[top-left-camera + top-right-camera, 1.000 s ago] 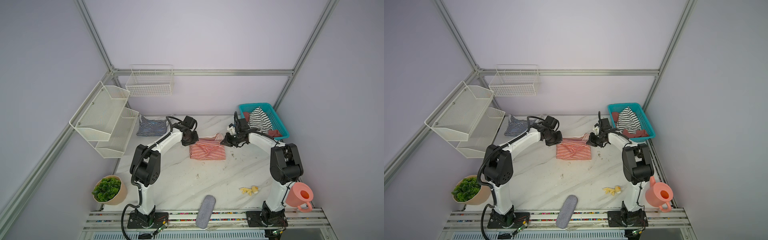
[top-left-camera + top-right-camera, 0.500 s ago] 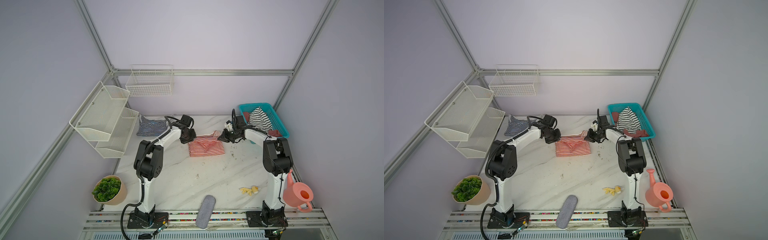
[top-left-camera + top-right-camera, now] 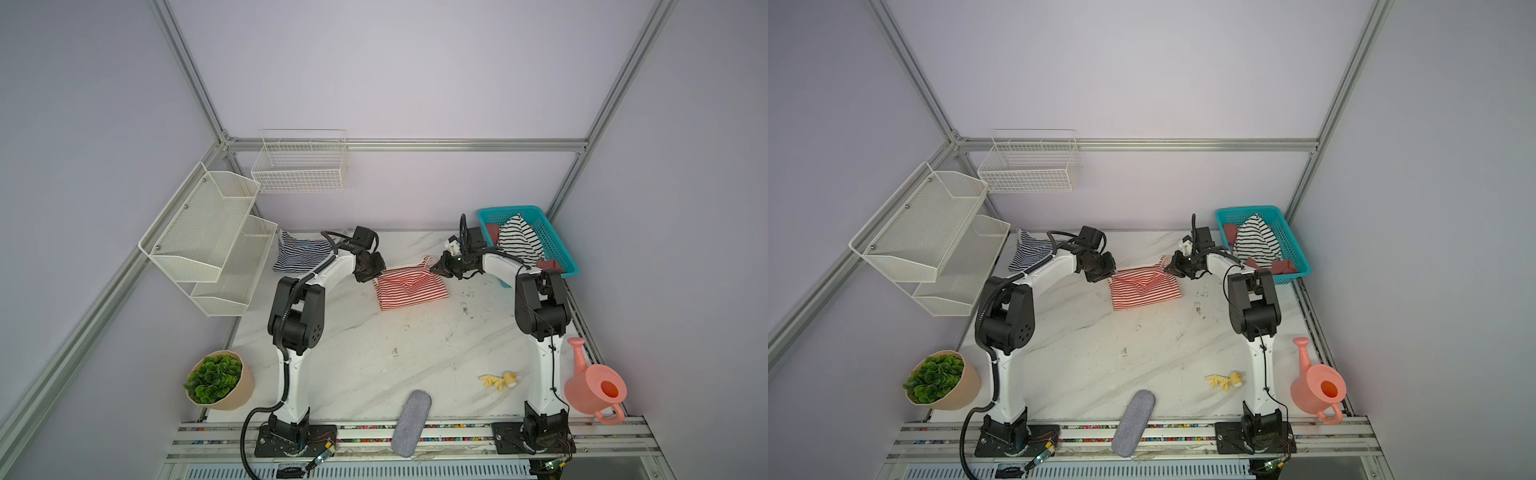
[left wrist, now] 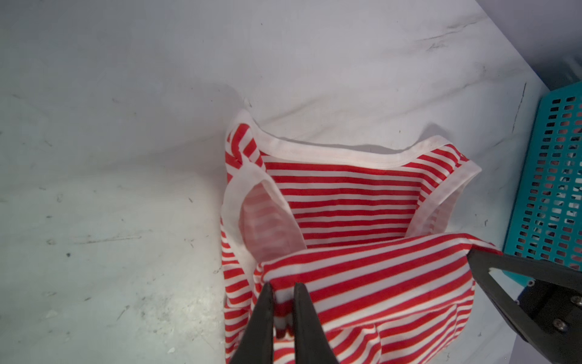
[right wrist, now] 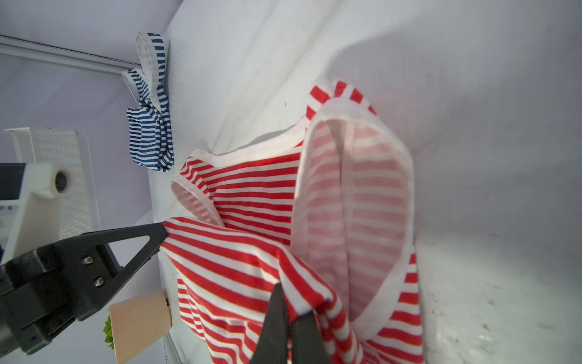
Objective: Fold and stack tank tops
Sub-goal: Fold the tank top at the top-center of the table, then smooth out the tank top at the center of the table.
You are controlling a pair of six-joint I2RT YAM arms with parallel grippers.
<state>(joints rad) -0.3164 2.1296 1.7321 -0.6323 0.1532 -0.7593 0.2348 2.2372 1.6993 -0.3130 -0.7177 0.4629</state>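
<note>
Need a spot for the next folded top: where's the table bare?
Widest bare marble: the middle, from the red-and-white tank top forward to the grey case and yellow object. Crowded along the back: navy-and-white tank top, teal basket.

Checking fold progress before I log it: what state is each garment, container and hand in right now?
Red-and-white tank top: half-folded, hem edge lifted over the body.
Navy-and-white tank top: folded, lying untouched at the back.
Left hand: nearly shut, a folded corner between its fingers.
Right hand: shut on the opposite corner.
Teal basket: holds other clothes.
</note>
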